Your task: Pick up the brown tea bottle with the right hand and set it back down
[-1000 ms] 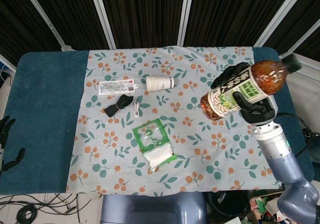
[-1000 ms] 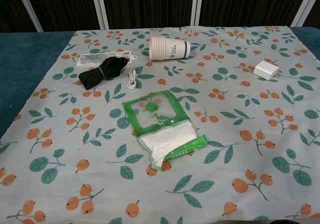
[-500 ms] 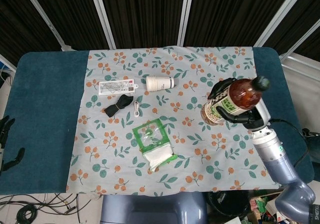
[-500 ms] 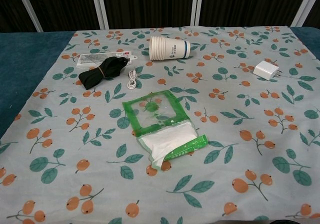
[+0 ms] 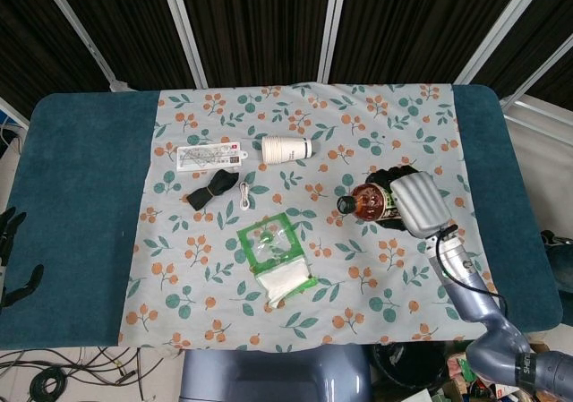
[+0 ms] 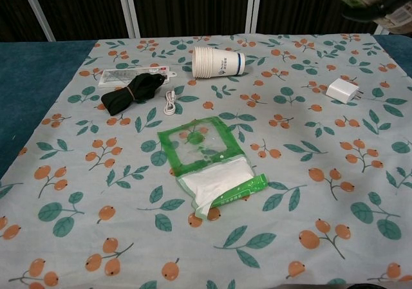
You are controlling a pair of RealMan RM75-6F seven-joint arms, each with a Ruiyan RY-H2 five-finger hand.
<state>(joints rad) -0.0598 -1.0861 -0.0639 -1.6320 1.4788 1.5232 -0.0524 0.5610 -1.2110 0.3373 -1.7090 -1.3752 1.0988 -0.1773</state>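
The right hand (image 5: 414, 203) wraps the brown tea bottle (image 5: 367, 201), fingers closed round its labelled body; in the head view the cap points left, so the bottle reads as tipped on its side over the right part of the floral cloth (image 5: 224, 286). In the chest view only part of the bottle and dark fingers show at the top right corner, well above the cloth, so the bottle is judged airborne, not yet seated. The step in hand is moving the tipped bottle through the air. To set it down well: bring the base square to the desk (image 5: 81, 196) before contact, lower slowly, and let go only once the base rests flat and the bottle stands without leaning; then part the fingers outward evenly so none drags the label and tips it. A white charger plug (image 6: 342, 90) lies on the cloth at the right in the chest view and appears to sit near the landing zone; the base should come down beside it, not on it. The paper cup stack (image 5: 286, 148), lying on its side at the far centre, and the green-edged bag (image 5: 276, 260) toward the near centre are well apart from the bottle and pose little risk. The left hand (image 5: 11, 241) shows only as dark fingers at the left edge of the head view, off the desk; it is spread.
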